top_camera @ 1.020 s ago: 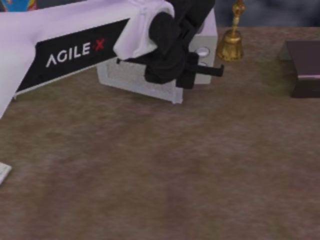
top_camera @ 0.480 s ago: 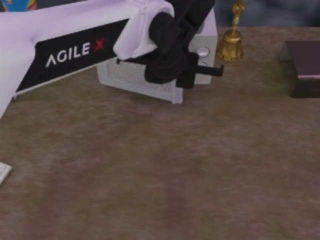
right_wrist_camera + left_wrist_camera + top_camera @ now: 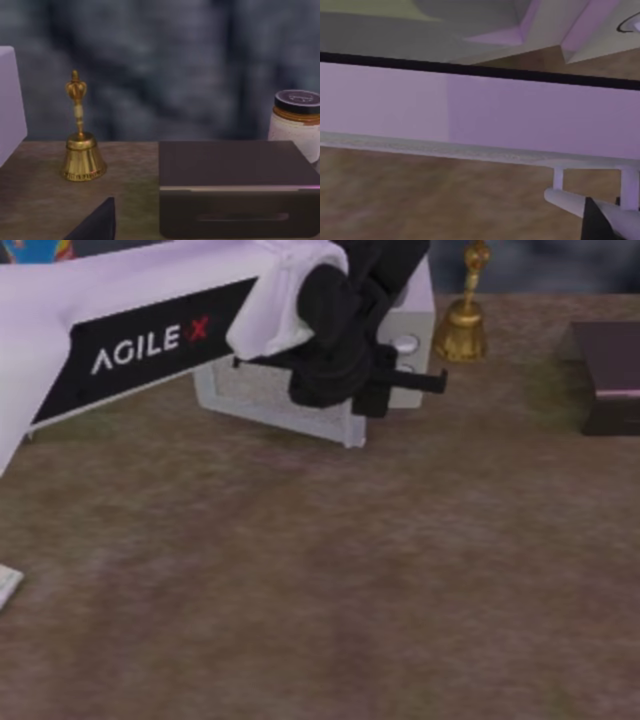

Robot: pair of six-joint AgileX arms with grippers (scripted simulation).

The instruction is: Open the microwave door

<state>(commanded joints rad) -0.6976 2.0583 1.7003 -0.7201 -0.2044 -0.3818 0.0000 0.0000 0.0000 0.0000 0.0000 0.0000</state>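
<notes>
Top view: the left gripper [image 3: 365, 400] is held at the handle edge of the microwave door [image 3: 270, 400], already partly ajar. Finger closure cannot be told. The pull is best made along the door's arc.

Hardly anything differs across the three top-view moments. The left gripper [image 3: 362, 398] sits at the free edge of the microwave door [image 3: 280, 400], beside the knob panel of the microwave [image 3: 412, 350], exactly where it was a second ago. The door's swing angle out from the microwave looks the same too. No shift shows in the arm or the door between then and now.
</notes>
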